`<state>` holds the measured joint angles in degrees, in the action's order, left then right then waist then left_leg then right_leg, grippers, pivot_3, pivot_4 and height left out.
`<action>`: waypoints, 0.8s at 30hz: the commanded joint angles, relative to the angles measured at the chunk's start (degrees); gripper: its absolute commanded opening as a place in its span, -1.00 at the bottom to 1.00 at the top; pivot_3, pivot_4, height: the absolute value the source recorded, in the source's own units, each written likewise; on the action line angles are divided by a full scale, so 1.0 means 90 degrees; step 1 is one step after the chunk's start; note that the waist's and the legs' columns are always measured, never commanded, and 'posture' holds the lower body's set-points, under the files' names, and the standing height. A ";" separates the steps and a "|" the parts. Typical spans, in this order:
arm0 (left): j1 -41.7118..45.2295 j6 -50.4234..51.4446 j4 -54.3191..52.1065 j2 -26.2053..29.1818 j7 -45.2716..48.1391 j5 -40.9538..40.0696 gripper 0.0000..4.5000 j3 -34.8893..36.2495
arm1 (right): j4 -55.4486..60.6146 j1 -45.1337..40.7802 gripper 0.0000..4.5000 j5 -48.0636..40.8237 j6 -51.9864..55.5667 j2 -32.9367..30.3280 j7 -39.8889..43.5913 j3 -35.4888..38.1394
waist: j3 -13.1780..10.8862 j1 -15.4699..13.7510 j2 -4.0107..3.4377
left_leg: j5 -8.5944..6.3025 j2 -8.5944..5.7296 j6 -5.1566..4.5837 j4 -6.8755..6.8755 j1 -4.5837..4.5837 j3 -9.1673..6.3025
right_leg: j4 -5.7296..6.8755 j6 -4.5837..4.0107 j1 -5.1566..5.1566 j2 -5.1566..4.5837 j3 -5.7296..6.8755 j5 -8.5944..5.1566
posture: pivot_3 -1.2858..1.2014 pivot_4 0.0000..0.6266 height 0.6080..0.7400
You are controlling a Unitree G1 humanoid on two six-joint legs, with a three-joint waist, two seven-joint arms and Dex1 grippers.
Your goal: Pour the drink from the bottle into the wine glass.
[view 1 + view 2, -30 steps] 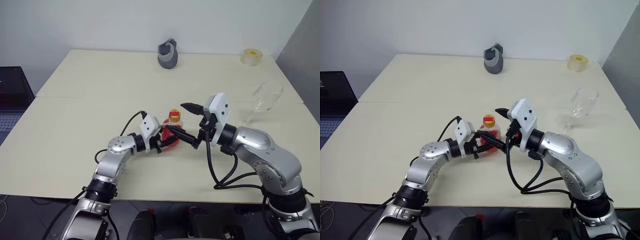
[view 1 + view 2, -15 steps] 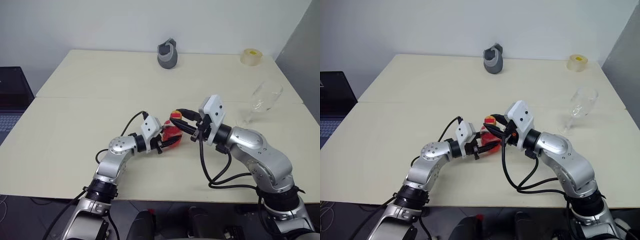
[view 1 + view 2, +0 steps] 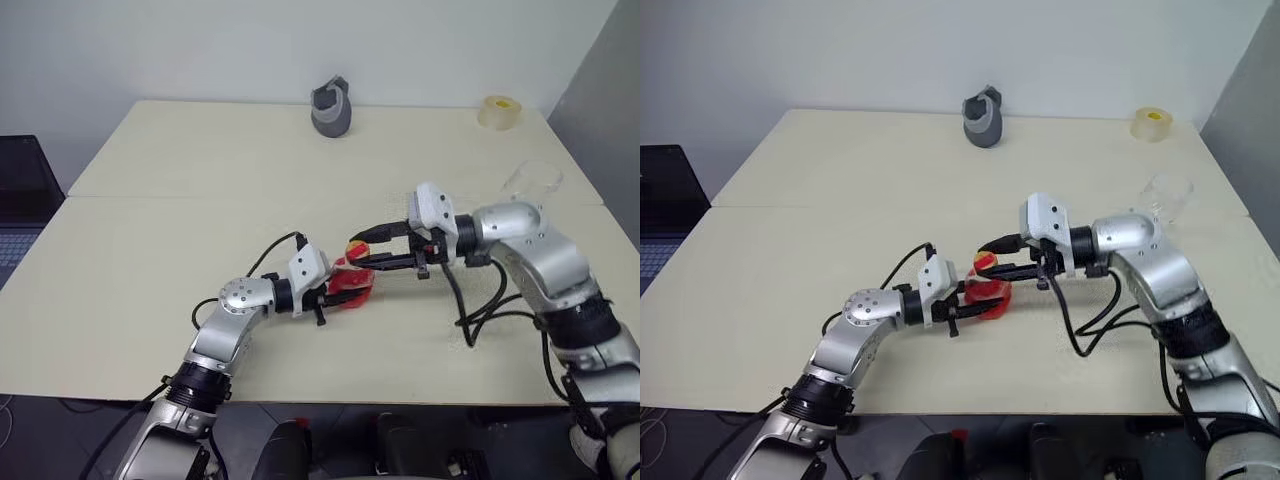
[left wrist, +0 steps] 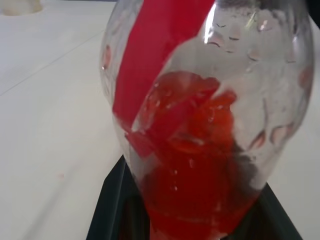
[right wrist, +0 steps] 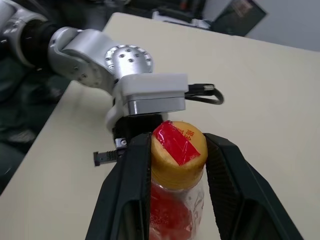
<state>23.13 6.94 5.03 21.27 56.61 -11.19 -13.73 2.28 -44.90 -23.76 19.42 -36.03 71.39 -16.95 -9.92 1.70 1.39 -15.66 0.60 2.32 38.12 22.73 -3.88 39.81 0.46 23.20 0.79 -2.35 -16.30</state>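
Observation:
The bottle [image 3: 352,283] stands near the table's middle, slightly tilted, with the red drink [image 4: 195,165] low in its rounded body. My left gripper [image 3: 340,292] comes in from the left and is shut on that body. From the right, my right gripper [image 5: 179,140] reaches in nearly level, its fingers [image 5: 135,180] pressed against both sides of the yellow cap [image 5: 179,148]. Farther right, the wine glass [image 3: 1162,195] stands behind my right arm with its stem and foot hidden.
A grey holder [image 3: 332,108] sits at the table's far edge, and a roll of tape [image 3: 500,112] lies at the far right corner. A laptop [image 3: 20,200] lies off the table's left side. Cables hang from both wrists.
My right gripper, open beside the bottle a second ago, has swung in from the right and shut on the cap. The left gripper has kept its hold on the bottle.

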 commanded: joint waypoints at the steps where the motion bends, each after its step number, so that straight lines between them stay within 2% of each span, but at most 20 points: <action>1: 0.0043 -0.0173 -0.0376 -0.0071 0.0024 -0.0103 -0.50 0.0020 | 0.0225 -0.0063 -0.46 -0.0148 0.0496 -0.0280 0.0167 0.0299 | 0.0000 -0.0005 -0.0001 | 0.0000 -0.0001 0.0000 0.0001 0.0003 -0.0002 | 0.0001 0.0000 0.0001 -0.0003 -0.0002 0.0000 | 0.03 -0.52 1.00; 5: 0.0031 -0.0091 -0.0300 -0.0334 -0.0460 -0.0093 -0.51 0.0168 | 0.1063 0.0443 -0.46 -0.0506 0.1055 -0.0172 -0.0685 0.0905 | -0.0001 -0.0034 0.0000 | 0.0000 -0.0004 0.0001 0.0013 0.0014 -0.0012 | 0.0000 0.0000 0.0001 -0.0009 0.0004 0.0000 | 0.03 -0.52 1.00; 6: 0.0037 -0.0038 -0.0315 -0.0415 -0.0570 -0.0119 -0.52 0.0193 | 0.1402 0.0650 -0.14 -0.0653 0.1274 -0.0165 -0.0964 0.1127 | -0.0001 -0.0055 0.0000 | 0.0000 -0.0006 0.0001 0.0014 0.0014 -0.0012 | 0.0002 0.0000 0.0001 -0.0009 0.0002 0.0000 | 0.03 -0.52 1.00; 8: 0.0045 0.0023 -0.0329 -0.0561 -0.0808 -0.0116 -0.53 0.0239 | 0.2066 0.1046 0.19 -0.0825 0.1608 -0.0048 -0.1678 0.1556 | -0.0001 -0.0061 0.0001 | 0.0000 -0.0007 0.0001 0.0017 0.0019 -0.0015 | 0.0003 0.0000 0.0001 -0.0011 0.0004 0.0000 | 0.03 -0.52 1.00; 10: 0.0050 0.0058 -0.0292 -0.0681 -0.1019 -0.0103 -0.53 0.0285 | 0.2813 0.1508 0.43 -0.1145 0.2075 0.0112 -0.2403 0.1968 | -0.0001 -0.0069 0.0000 | 0.0000 -0.0008 0.0001 0.0015 0.0018 -0.0016 | 0.0005 0.0000 0.0001 -0.0011 0.0004 0.0000 | 0.03 -0.52 1.00; 14: 0.0089 -0.0011 -0.0140 -0.0844 -0.1308 0.0023 -0.54 0.0283 | 0.3802 0.2198 0.44 -0.0974 0.2556 0.0691 -0.3962 0.2159 | 0.0000 -0.0050 -0.0001 | 0.0000 -0.0005 0.0001 0.0012 0.0013 -0.0013 | 0.0009 0.0001 0.0001 -0.0009 0.0000 0.0000 | 0.03 -0.52 1.00; 17: 0.0135 -0.0064 -0.0020 -0.0949 -0.1406 0.0103 -0.54 0.0209 | 0.4275 0.2592 0.44 -0.0411 0.2545 0.1310 -0.5059 0.1709 | 0.0000 -0.0029 -0.0001 | 0.0001 -0.0006 0.0003 0.0010 0.0008 -0.0012 | 0.0014 0.0001 0.0001 -0.0007 0.0000 0.0000 | 0.03 -0.52 1.00; 24: 0.0263 -0.0167 0.0235 -0.1096 -0.1444 0.0197 -0.54 0.0188 | 0.4456 0.2752 0.44 0.0366 0.2403 0.2035 -0.6083 0.0988 | 0.0001 -0.0015 -0.0002 | 0.0003 -0.0007 0.0006 0.0007 0.0008 -0.0012 | 0.0011 0.0002 0.0003 -0.0004 0.0000 -0.0001 | 0.03 -0.52 1.00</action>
<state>23.62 7.16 7.92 11.92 43.92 -9.15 -12.09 40.13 -19.82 -21.46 42.42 -18.08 17.99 -7.46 -9.91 1.56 1.36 -15.63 0.53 2.38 38.19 22.80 -3.98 39.92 0.48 23.23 0.75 -2.34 -16.31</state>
